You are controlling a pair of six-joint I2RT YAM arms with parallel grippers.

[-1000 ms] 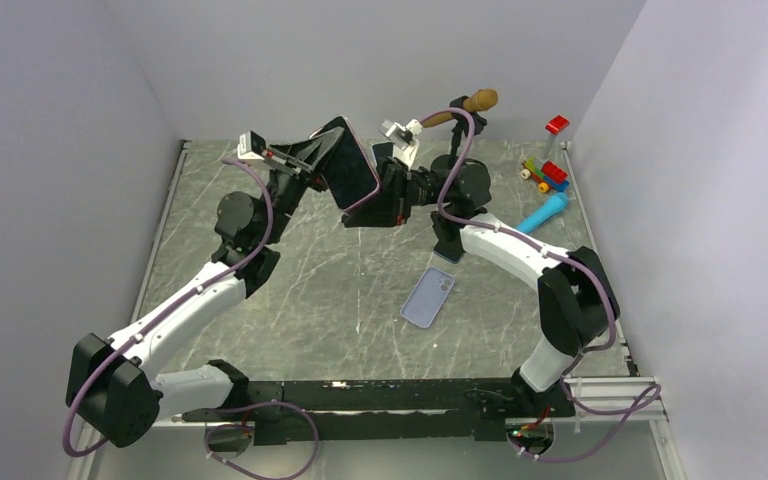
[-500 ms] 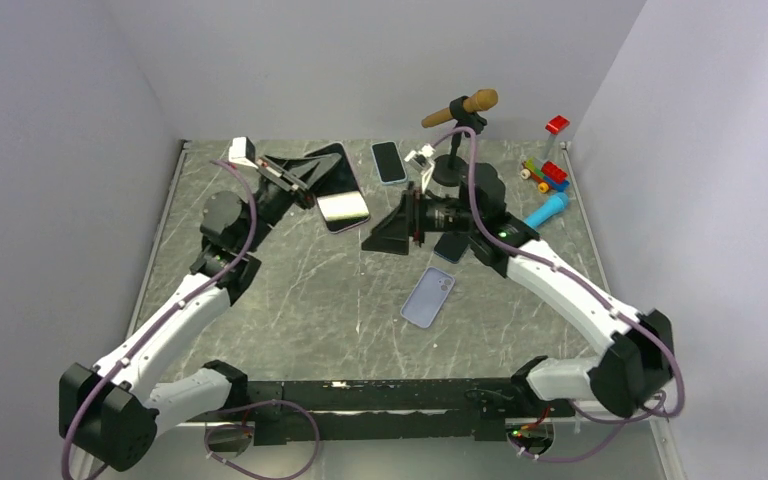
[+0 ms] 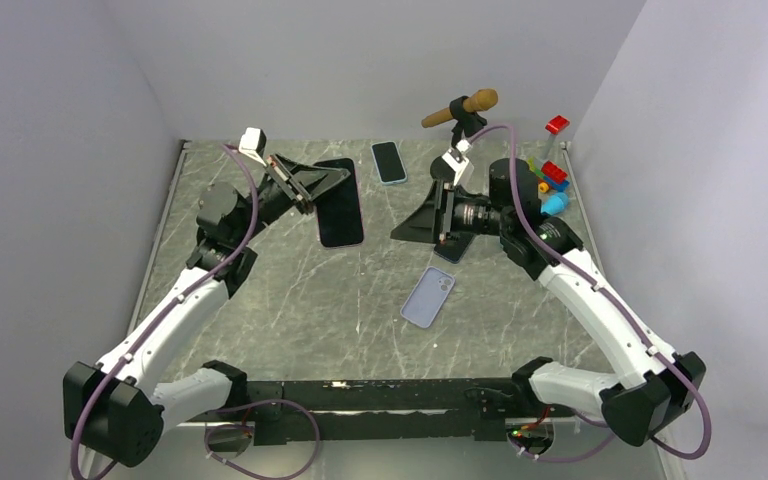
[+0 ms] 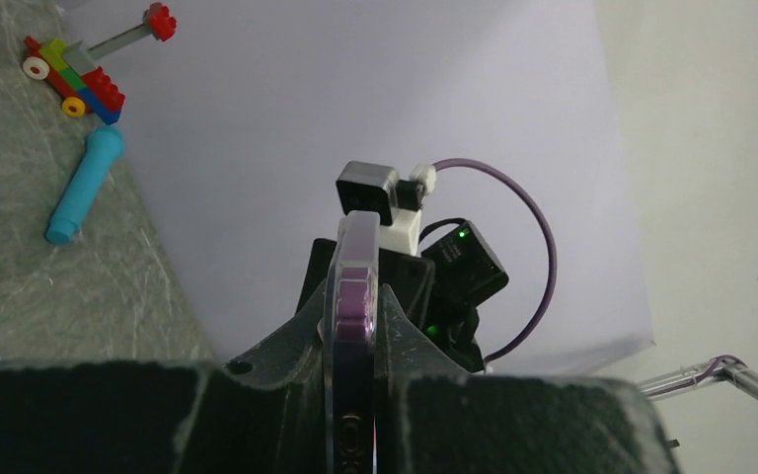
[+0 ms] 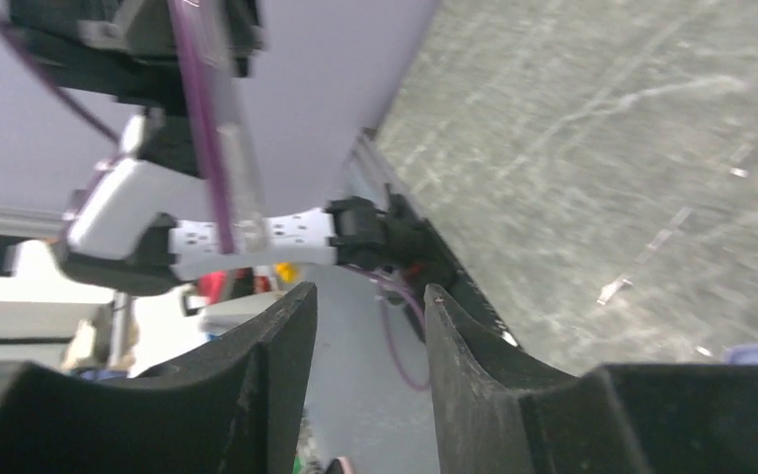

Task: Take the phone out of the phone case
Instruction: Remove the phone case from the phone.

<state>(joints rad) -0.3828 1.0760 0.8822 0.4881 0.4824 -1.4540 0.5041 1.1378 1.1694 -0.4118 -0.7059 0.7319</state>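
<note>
My left gripper (image 3: 328, 181) is shut on the top edge of the phone (image 3: 341, 208), which hangs dark screen up over the back left of the table. In the left wrist view the phone (image 4: 354, 296) stands edge-on between the pads, a clear phone case rim (image 4: 334, 296) around its purple side. My right gripper (image 3: 406, 229) hovers to the right of it, apart from it, open and empty. In the right wrist view the fingers (image 5: 281, 336) hold nothing, and the phone (image 5: 219, 128) shows edge-on at upper left.
A lavender phone-shaped thing (image 3: 428, 297) lies back up at mid table. A blue-edged phone (image 3: 389, 162) lies at the back, and a dark flat thing (image 3: 450, 250) lies below my right wrist. A microphone on a stand (image 3: 465, 105), toy bricks (image 3: 552, 172) and a blue toy microphone fill the back right corner.
My right gripper has let go of the phone and drawn back to the right, open. The left arm has kept the phone and lowered it, turning its screen upward.
</note>
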